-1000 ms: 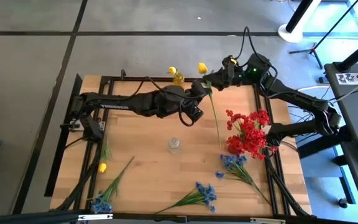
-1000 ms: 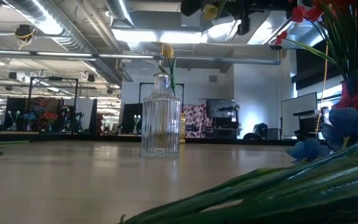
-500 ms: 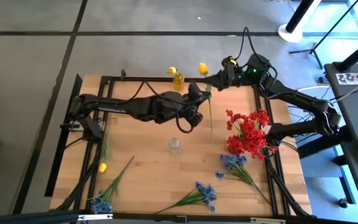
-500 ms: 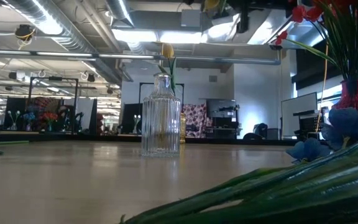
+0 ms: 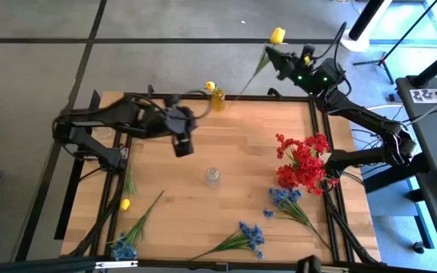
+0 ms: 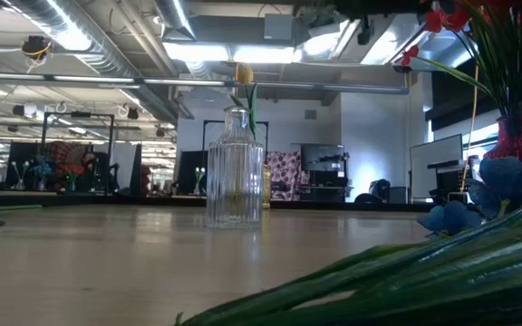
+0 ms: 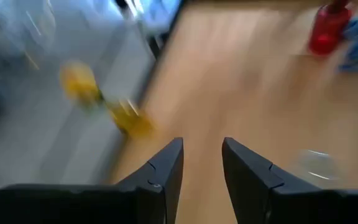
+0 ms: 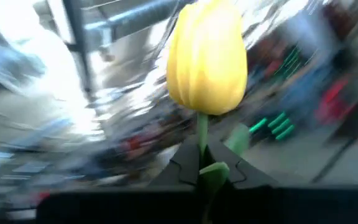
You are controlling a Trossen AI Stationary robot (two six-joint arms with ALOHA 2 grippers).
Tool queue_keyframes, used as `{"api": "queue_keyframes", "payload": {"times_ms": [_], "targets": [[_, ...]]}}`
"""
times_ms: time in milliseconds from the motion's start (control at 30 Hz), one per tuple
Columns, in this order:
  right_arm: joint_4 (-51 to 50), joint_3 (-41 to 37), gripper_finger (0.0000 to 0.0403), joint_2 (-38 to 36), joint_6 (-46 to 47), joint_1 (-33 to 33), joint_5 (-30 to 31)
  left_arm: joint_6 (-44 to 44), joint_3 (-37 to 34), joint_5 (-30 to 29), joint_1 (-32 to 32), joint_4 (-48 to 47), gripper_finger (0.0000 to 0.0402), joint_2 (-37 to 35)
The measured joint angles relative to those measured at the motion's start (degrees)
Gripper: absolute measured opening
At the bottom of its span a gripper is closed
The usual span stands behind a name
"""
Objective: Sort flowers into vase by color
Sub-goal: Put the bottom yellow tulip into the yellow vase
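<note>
Yellow tulip bud [image 5: 278, 35], smooth and egg-shaped on a thin green stem, is pinched in the right gripper [image 5: 285, 62], raised past the far right corner of the table [image 5: 241, 167]; stem slants down-left from the fingers. In the right wrist view the bud [image 8: 207, 56] stands upright just above the dark fingers [image 8: 185, 163], which are closed onto the stem w/ a small green leaf beside them.

Left gripper [image 5: 182, 144] hangs over the far-left part of the pale wood-plank tabletop, nothing in it; in the left wrist view its two dark angular fingers [image 7: 160, 177] stand slightly apart, narrow gap, wood grain below.

Clear ribbed glass vase [image 5: 213, 177] sits mid-table, empty; in the low view it shows as a fluted bottle [image 6: 235, 179] w/ a short neck. Small yellow vase [image 5: 218, 95] at the far edge, centre, holds one yellow bud [image 5: 210, 86]. Red vase [image 5: 287, 177] on the right holds a dense bunch of clustered red flowers [image 5: 303, 158].

Loose on the table: frilly blue sprigs near right [image 5: 285, 199], near centre [image 5: 250, 236] and near left [image 5: 124, 247], all lying flat w/ long green stems. One more yellow bud [image 5: 125, 204] lies at the left edge, by the black frame [image 5: 74, 182].
</note>
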Motion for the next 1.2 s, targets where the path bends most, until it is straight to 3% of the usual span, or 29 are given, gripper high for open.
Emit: {"api": "queue_keyframes", "payload": {"times_ms": [167, 400, 633, 867, 1033, 1200], "targets": [[8.1, 0.0, 0.0005, 7.7, -15.5, 2.2, 8.8, -20.4, -4.4, 3.8, -2.1, -4.9, 0.0094, -4.4], [22.9, 0.7, 0.0005, 19.0, -17.9, 1.7, 15.7, -32.4, -14.8, 3.0, -6.4, -3.6, 0.0075, -10.2], [19.3, 7.5, 0.0009, 26.7, -16.2, 1.2, 13.6, -39.2, -25.2, 1.7, -9.1, 3.0, 0.006, -14.6], [15.5, 8.9, 0.0005, 28.4, -16.9, 1.1, 13.6, -45.4, -27.7, -2.1, -8.8, 3.0, 0.0058, -17.8], [12.4, 8.9, 0.0009, 28.4, -21.0, 1.2, 13.3, -50.6, -27.7, -3.0, -4.8, 0.8, 0.0058, -22.2], [11.1, 8.9, 0.001, 28.9, -22.4, 1.2, 13.3, -50.7, -27.7, 0.4, 2.2, -1.9, 0.0075, -25.9]]}}
